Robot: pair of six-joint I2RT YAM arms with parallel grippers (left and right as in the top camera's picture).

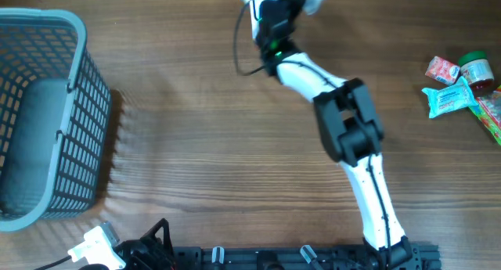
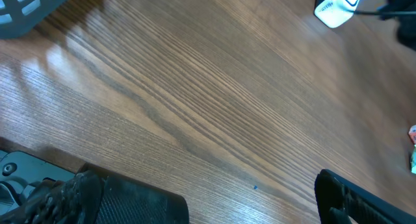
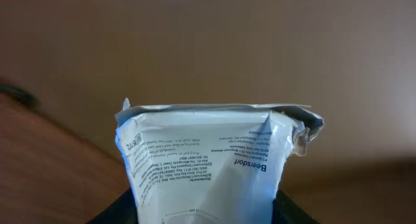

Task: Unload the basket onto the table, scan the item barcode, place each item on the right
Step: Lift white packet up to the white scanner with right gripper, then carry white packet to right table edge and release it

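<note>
Up at the far edge of the table (image 1: 196, 145), well away from the basket (image 1: 78, 90) on the left, we have the pouch (image 3: 208, 165) clamped low down between the right fingers (image 3: 294, 214), and it looks lifted off the wood. The left fingers (image 2: 97, 198) are back at the near edge, spread wide with nothing between them.

We read this as the presenting step: get the barcode in front of a reader. We can't make out a scanner for certain in any view, and the face the wrist camera sees carries only fine print, no bars that we can spot. So the wrist wants a slow roll to bring another face round, then a dead-steady pause with that face square on. The grip should be firm enough to stop a slip without crushing the pack, since a buckled panel would bend the bars. The shiny film may also throw glare, so a slight tilt could help.

And the pouch itself is white, glossy and soft-sided, with a flat crimped seal along its top. The right-hand top corner is crumpled and a diagonal crease runs down the front. It carries blocks of tiny black text and a blue brand word, all upside down from this camera.

Over on the right lie a few loose packets (image 1: 450, 98) beside a green-lidded jar (image 1: 476, 66), well apart from the action.
</note>
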